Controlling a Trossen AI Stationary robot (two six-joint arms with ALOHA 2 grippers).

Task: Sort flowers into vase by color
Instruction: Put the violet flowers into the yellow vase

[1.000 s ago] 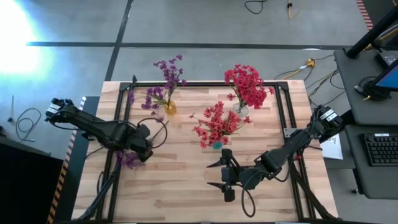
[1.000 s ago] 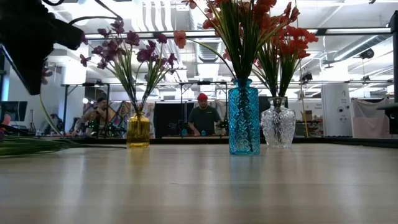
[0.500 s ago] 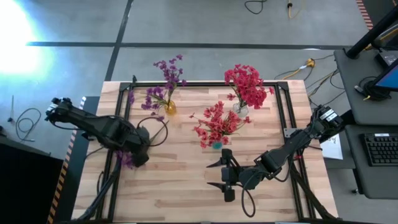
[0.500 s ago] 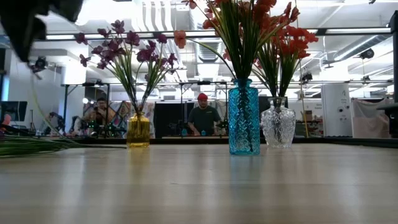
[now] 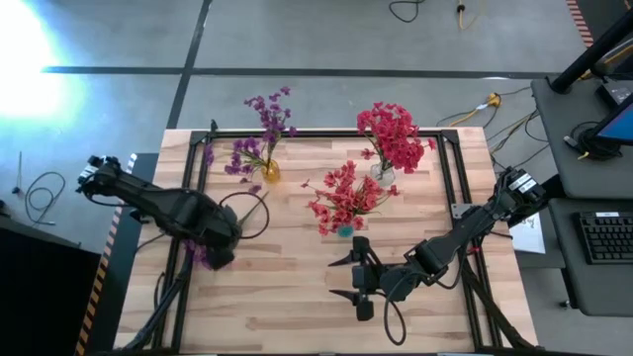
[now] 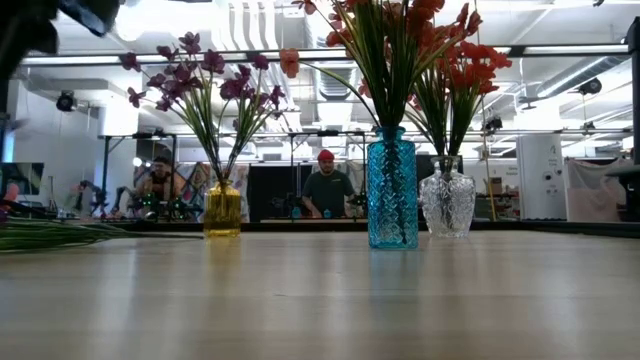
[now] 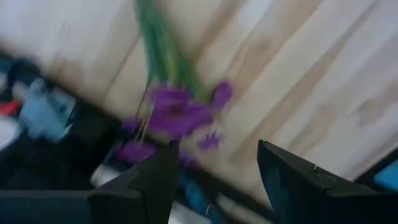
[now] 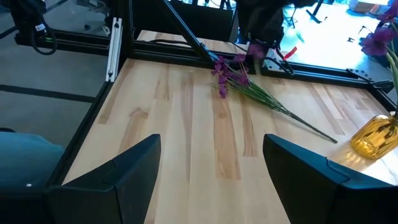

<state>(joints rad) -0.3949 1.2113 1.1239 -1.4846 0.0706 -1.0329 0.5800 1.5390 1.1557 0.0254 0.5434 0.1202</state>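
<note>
Step in hand: pick-up of the last loose purple sprig (image 8: 249, 84), lying flat at the table's left edge. Left gripper (image 7: 214, 171) hovers right over its blossoms, fingers half open, nothing held. Right gripper (image 5: 353, 279) waits open at near centre. Next: drop, close on the stem, carry to the yellow vase (image 5: 269, 172) with the purple bunch.

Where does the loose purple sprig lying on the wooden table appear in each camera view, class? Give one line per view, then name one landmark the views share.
High view: the loose purple artificial sprig lies at the table's left edge, mostly hidden under the left arm's pincer.
Low view: only its green stems show, far left.
Left wrist view: purple blossoms at centre, just beyond the open fingers.
Right wrist view: upper centre, stem pointing toward the vase.
Shared landmark: the yellow glass vase, absent only from the left wrist view.
</note>
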